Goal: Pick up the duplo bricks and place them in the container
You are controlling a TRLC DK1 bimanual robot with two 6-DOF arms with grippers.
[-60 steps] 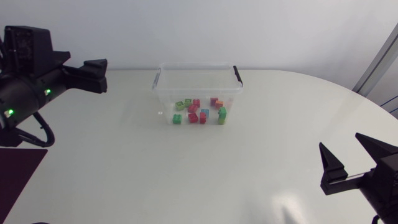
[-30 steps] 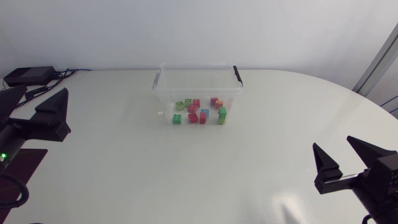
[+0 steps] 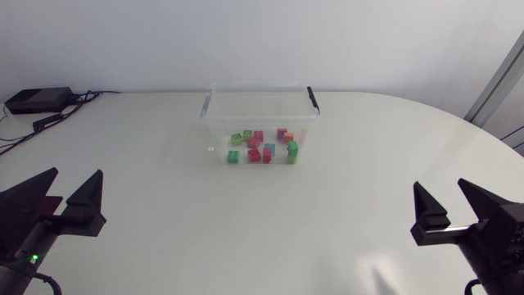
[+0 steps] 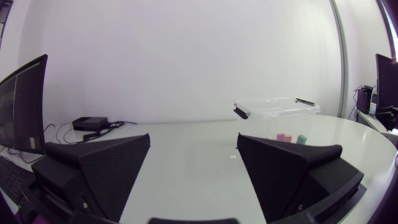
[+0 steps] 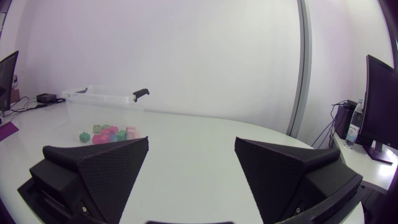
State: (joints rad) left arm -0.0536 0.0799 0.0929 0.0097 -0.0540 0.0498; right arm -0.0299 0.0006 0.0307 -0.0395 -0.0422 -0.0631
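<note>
The clear plastic container point(image 3: 214, 123) sits at twelve o'clock on the white tabletop point(image 3: 246, 221), with the coloured duplo bricks point(image 3: 264, 147) inside it. The left hand point(image 3: 76, 173) at eight o'clock and the right hand point(image 3: 440, 185) at four o'clock are released, grasping nothing.

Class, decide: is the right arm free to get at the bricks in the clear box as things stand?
Probably yes: only bare table lies between the open right gripper and the box, whose top looks open above the bricks.

Black wedges form left claw point(image 3: 75, 174) and right claw point(image 3: 440, 187).
</note>
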